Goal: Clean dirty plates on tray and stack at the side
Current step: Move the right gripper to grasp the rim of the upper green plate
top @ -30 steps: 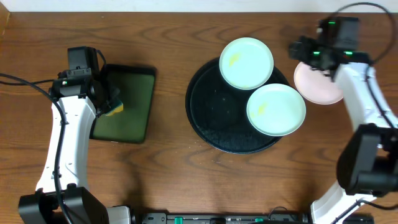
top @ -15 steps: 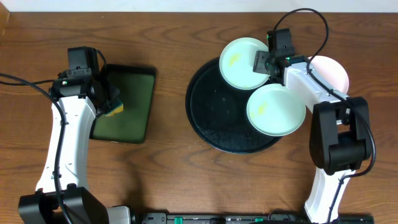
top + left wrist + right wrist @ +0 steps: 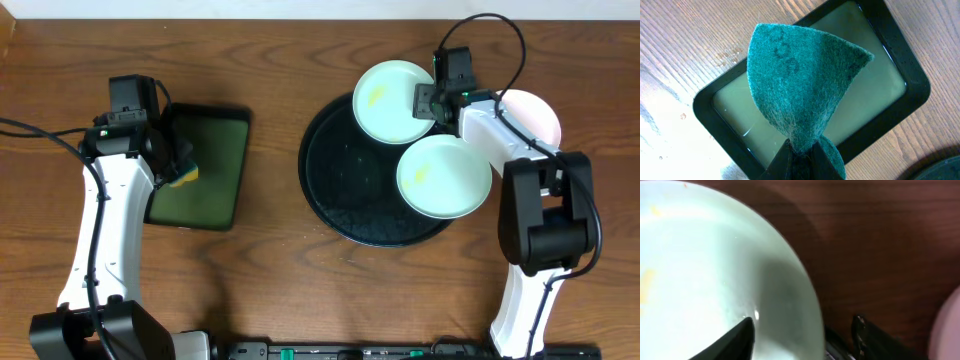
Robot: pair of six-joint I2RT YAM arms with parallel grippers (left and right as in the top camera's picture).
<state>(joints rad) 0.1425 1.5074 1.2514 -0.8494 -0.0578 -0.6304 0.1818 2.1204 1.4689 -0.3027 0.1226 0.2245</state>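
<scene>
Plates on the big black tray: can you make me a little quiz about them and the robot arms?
1. True or false: three plates lie on the round black tray.
2. What does the left gripper hold? A) a plate B) a green scouring pad C) nothing
3. Fill in: the right gripper's open jaws straddle the rim of the ___ plate.
Key: 1 false, only two; the pink plate sits on the table. 2 B. 3 the pale cyan plate.
</scene>
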